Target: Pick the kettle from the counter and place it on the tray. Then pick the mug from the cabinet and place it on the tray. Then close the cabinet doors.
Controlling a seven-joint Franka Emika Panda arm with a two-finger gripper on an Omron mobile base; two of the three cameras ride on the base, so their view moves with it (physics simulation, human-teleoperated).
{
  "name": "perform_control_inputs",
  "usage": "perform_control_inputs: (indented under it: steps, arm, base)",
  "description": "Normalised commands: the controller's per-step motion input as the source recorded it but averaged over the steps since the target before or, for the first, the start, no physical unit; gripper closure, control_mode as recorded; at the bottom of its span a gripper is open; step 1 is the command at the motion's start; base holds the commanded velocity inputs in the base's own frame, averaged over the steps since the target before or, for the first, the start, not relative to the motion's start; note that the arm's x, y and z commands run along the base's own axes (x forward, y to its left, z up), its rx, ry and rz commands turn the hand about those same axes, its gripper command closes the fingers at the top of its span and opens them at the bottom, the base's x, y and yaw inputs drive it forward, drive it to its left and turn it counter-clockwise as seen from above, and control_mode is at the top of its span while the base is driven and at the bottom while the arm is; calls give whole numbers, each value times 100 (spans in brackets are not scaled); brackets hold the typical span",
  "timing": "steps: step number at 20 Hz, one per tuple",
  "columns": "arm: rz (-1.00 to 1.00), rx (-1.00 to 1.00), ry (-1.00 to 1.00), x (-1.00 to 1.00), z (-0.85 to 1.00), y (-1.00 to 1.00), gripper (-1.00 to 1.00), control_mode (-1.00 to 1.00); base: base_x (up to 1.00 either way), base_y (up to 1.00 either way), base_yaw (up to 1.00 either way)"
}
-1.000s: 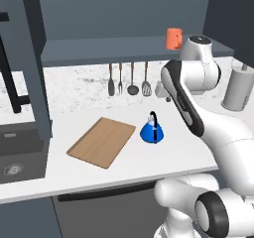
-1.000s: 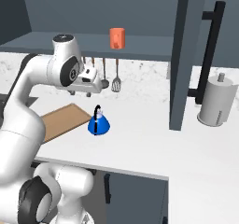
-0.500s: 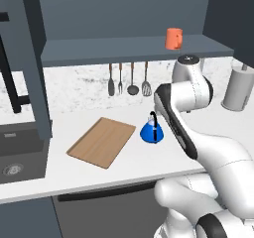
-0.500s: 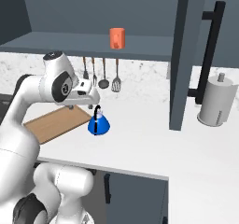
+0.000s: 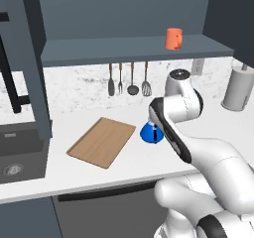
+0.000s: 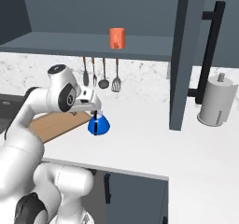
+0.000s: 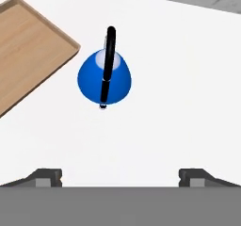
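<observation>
**Ana:** Now that the arm has swung down from shelf height over the last second, where is the end effector (image 7: pixel 120 175)?

**Ben:** Poised above the kettle (image 7: pixel 104 79), looking straight down on it. Its two fingertips (image 7: pixel 46 177) stand wide apart with nothing between them; they stayed open during the descent.

**Ana:** And the kettle itself?

**Ben:** It has not moved. It sits upright on the white table (image 5: pixel 134 157), just beside the near corner of the tray (image 5: pixel 101 142), apart from it. The hand view shows its black handle (image 7: pixel 108 65) running as a thin line across the blue body.

**Ana:** So what does that mean for the job?

**Ben:** I judge this the approach to the first pick. The handle is off-centre in the hand view, so the hand likely needs to shift over it and drop before closing.

**Ana:** And the rest?

**Ben:** All still to do. The mug (image 6: pixel 117 38) stands on the shelf of the cabinet (image 5: pixel 124 51), and the cabinet doors (image 6: pixel 186 55) hang open.
</observation>
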Motion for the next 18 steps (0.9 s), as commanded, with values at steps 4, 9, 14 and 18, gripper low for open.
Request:
perform_control_inputs:
  steps: [4, 9, 14, 18]
  arm:
    - [1, 0, 11, 61, -10, 0, -100, -100]
    - [1, 0, 13, 46, -15, 0, -100, -100]
    - [0, 1, 21, 42, -24, 0, -100, -100]
    - [0, 5, 11, 36, -28, 0, -100, -100]
  base:
    - [0, 0, 0]
    - [0, 0, 0]
    - [0, 0, 0]
    - [0, 0, 0]
